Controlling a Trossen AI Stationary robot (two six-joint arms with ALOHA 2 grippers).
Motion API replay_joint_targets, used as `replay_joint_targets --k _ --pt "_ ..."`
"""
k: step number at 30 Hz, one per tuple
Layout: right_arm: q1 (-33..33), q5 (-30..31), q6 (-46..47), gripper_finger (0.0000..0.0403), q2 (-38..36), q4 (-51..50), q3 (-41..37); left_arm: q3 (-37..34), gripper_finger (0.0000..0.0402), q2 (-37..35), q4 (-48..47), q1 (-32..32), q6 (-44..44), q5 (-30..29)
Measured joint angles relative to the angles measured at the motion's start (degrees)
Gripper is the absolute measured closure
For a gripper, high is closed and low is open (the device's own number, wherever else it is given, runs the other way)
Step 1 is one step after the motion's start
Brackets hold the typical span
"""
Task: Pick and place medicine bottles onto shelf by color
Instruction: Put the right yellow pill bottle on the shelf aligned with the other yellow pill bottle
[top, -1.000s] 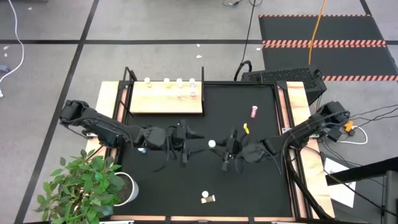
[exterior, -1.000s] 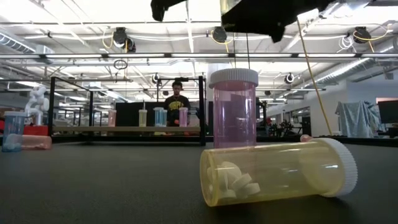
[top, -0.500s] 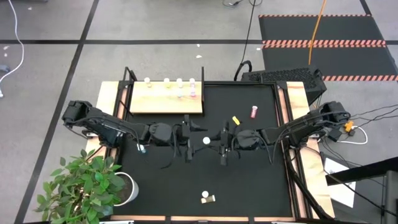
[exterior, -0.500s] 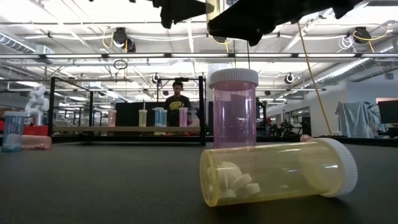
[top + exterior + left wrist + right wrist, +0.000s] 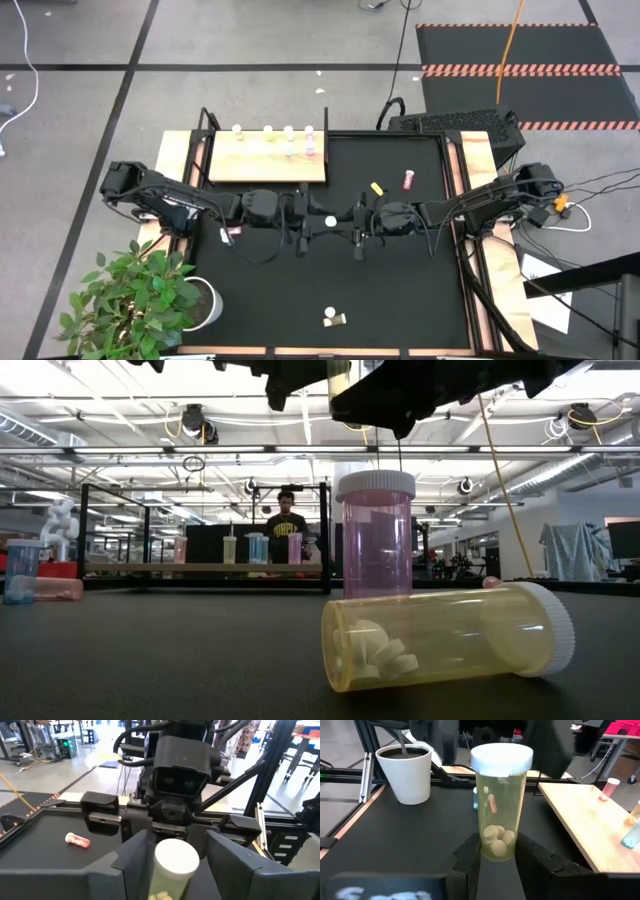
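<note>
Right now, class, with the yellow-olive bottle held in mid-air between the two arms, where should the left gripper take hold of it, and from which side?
Grip the upper body just under the white cap, coming in from the left side. The right gripper already clamps the base of the yellow-olive bottle, so only the capped half is free. That end points up, and the left gripper's open fingers already flank the cap.

Honestly can't make out any text here. The person way back in the low view has some print on their shirt, but it's too small to read. The yellow bottle has no readable label either.
</note>
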Motion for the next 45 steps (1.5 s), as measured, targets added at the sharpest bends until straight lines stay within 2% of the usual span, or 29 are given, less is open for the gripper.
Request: replay_joint_targets --k 10,19,22,26,31,38,45 --pt "-0.05 0.00 0.84 0.0300 -0.04 0.44 0.00 0.00 0.0218 0.00 -1.44 0.00 -1.66 0.27" --pt "0.00 -0.34 3.10 0.0300 -0.04 0.44 0.00 0.00 0.0289 0.00 -1.62 0.27 -2.74 1.53" --pt "0.00 -0.28 3.32 0.0300 -0.04 0.44 0.00 0.00 0.0291 0.00 -1.61 0.33 -2.90 1.53" --pt "0.00 -0.20 4.80 0.0298 -0.04 0.34 0.00 0.00 0.0274 0.00 -1.61 0.34 -3.08 1.53" --pt "-0.85 0.38 8.35 0.0268 -0.13 -3.13 0.11 0.00 0.0276 -0.20 -2.01 1.05 -4.93 -0.51" --pt "-2.61 4.38 16.89 0.0201 -2.13 -15.27 0.04 0.02 0.0278 -3.32 -6.34 4.39 -5.80 -3.50" --pt "-4.79 4.91 21.69 0.0165 -8.77 -28.98 -0.54 0.02 0.0279 -8.35 -13.01 9.69 -3.69 -14.09"
